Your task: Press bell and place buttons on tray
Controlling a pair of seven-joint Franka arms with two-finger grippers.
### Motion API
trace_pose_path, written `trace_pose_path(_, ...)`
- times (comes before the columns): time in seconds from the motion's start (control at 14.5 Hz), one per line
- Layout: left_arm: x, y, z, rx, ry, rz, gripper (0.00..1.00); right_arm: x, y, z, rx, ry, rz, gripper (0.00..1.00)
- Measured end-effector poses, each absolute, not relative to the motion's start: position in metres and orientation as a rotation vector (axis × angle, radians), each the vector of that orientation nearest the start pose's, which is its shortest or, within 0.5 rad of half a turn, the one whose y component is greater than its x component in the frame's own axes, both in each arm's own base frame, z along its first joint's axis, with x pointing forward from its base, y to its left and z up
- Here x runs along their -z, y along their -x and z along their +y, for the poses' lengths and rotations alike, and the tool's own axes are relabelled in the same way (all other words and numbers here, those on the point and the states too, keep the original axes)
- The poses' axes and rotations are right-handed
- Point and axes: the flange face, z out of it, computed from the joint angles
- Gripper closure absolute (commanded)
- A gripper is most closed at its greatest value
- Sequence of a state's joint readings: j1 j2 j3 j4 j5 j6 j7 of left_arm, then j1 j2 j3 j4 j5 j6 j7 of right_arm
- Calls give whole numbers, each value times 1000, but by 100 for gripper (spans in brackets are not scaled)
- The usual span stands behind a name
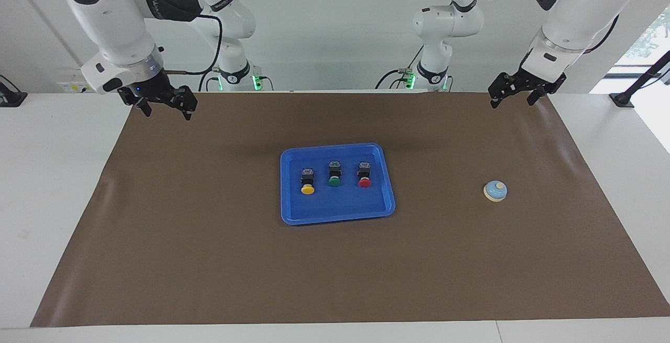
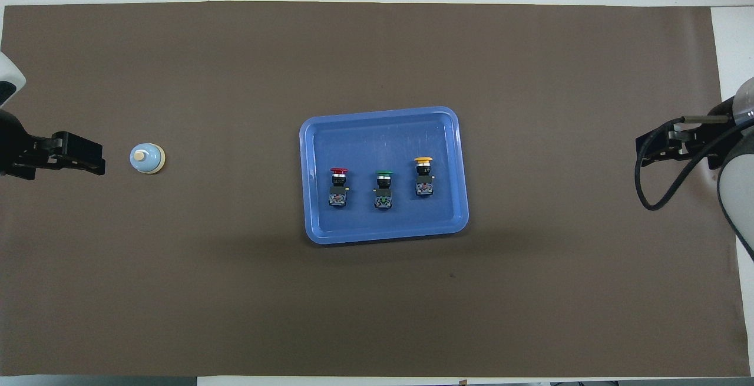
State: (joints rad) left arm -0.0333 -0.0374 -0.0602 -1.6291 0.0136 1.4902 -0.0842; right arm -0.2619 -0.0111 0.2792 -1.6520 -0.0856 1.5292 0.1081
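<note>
The blue tray [image 1: 335, 211] lies at the middle of the brown mat, and also shows in the overhead view [image 2: 383, 132]. Three buttons lie in it in a row: yellow [image 1: 308, 181] [image 2: 423, 177], green [image 1: 335, 174] [image 2: 383, 190] and red [image 1: 365, 174] [image 2: 338, 187]. The light-blue bell [image 1: 495, 190] [image 2: 146, 158] stands on the mat toward the left arm's end. My left gripper [image 1: 512, 101] [image 2: 88, 159] hangs open and empty, raised over the mat's edge at that end, apart from the bell. My right gripper [image 1: 166, 111] [image 2: 654, 150] hangs open and empty over the mat's right arm's end.
The brown mat [image 1: 209, 238] covers most of the white table. A black cable [image 2: 654, 191] loops by the right gripper. Black fixtures stand on the white table at both ends, off the mat.
</note>
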Motion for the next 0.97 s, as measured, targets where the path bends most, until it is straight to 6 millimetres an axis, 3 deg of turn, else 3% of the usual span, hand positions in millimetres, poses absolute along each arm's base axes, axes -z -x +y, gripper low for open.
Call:
trace_pose_path(0.28,-611,-531,-49,-156,3113,14,0,-595,-542,-10,-153,3229,179,0)
trace_pose_path(0.97,-611,-531,-49,-156,3113,14,0,-599,-546,-8,-85,3231,117,0)
